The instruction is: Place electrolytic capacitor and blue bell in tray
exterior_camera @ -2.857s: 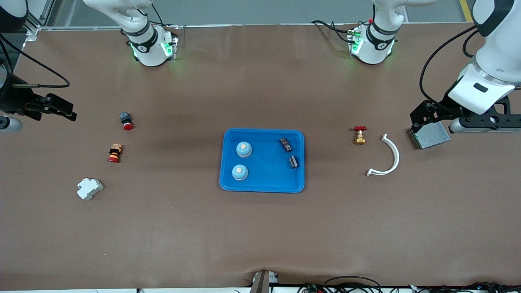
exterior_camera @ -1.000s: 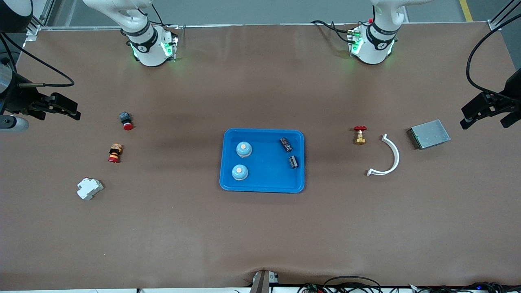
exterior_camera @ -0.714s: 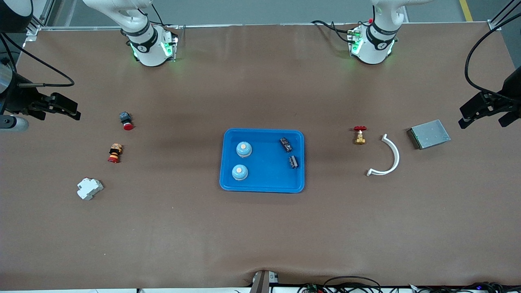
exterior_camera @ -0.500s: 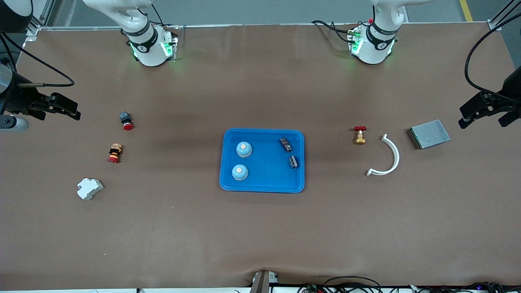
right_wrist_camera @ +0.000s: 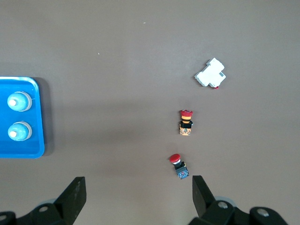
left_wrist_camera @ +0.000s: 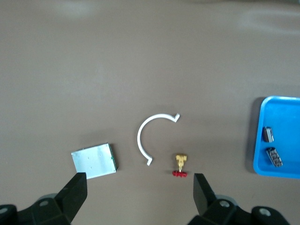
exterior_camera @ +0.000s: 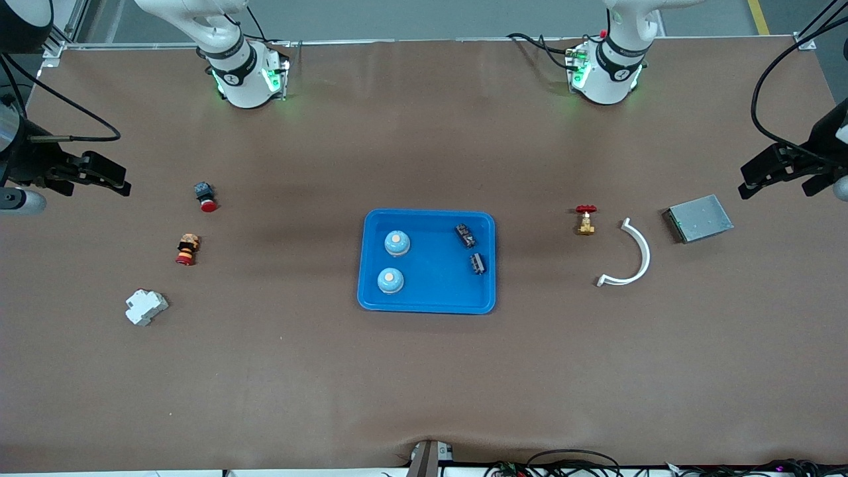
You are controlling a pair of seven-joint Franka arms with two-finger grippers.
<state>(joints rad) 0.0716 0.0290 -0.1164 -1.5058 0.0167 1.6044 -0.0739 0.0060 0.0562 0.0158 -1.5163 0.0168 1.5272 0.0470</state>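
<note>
We see two bells [exterior_camera: 397, 243] and two capacitors [exterior_camera: 465, 235] in the tray [exterior_camera: 430, 301] mid-table [exterior_camera: 424, 384]; left gripper [exterior_camera: 775, 173] and right gripper [exterior_camera: 99, 175] hang wide open, empty, over opposite table ends.

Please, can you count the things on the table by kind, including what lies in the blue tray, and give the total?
Blue tray: 1
Blue bells in it: 2
Small dark parts in it: 2
Red-capped push buttons: 2
White block: 1
Red-handled brass valve: 1
White curved strip: 1
Grey flat box: 1
Total: 11
</note>
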